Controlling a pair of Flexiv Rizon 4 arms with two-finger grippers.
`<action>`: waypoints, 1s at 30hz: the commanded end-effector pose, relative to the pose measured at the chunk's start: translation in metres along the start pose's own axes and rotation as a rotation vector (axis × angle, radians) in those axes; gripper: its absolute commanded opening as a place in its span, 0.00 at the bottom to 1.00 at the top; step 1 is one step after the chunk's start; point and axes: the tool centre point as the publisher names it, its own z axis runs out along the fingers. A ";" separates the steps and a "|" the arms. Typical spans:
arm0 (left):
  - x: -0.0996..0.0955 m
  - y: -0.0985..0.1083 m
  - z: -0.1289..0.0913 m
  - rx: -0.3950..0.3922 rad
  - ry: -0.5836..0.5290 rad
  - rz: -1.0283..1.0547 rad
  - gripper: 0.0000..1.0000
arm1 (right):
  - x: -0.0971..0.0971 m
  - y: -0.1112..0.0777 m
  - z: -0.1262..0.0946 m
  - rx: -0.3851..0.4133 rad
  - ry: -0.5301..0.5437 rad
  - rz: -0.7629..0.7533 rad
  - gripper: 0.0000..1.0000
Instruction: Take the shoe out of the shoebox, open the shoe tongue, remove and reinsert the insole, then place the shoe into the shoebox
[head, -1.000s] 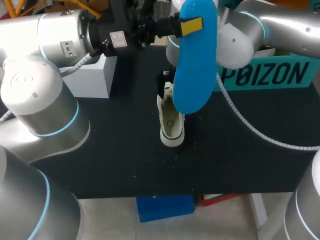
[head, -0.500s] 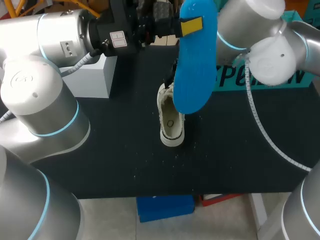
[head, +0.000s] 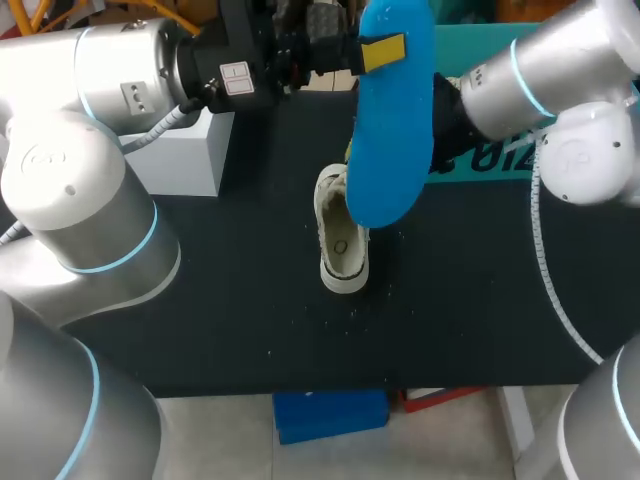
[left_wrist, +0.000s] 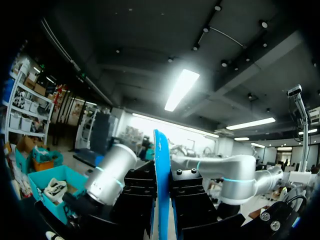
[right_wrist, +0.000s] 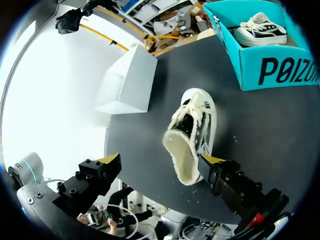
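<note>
Up high, left fingers (head: 380, 52) clamped on blue insole (head: 392, 130), insole upright above bench (head: 200, 300), seen edge-on in left wrist view. Low over bench, right fingers (right_wrist: 160, 158) spread wide, gripping nothing, heel opening of white sneaker (head: 342, 240) between them. Sneaker upright at bench centre, toe toward 6 o'clock. From sneaker: teal shoebox (head: 490, 162) at 2 o'clock, second sneaker (right_wrist: 260, 27) inside; white box (head: 190, 150) at 10 o'clock.

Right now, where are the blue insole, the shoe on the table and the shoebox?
blue insole (head: 390, 130), head view, middle of its flat face.
shoe (head: 340, 245), head view, on its pale upper.
shoebox (right_wrist: 270, 70), right wrist view, on its printed side wall.
</note>
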 end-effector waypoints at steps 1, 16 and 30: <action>0.001 0.001 0.000 -0.001 -0.004 0.000 0.00 | -0.006 -0.001 -0.010 -0.015 0.270 0.009 1.00; 0.001 0.001 0.000 -0.001 -0.004 0.000 0.00 | -0.006 0.002 -0.025 -0.023 0.438 0.082 1.00; 0.001 0.000 0.001 -0.086 -0.059 0.201 0.00 | -0.005 0.006 -0.033 -0.046 0.493 0.115 1.00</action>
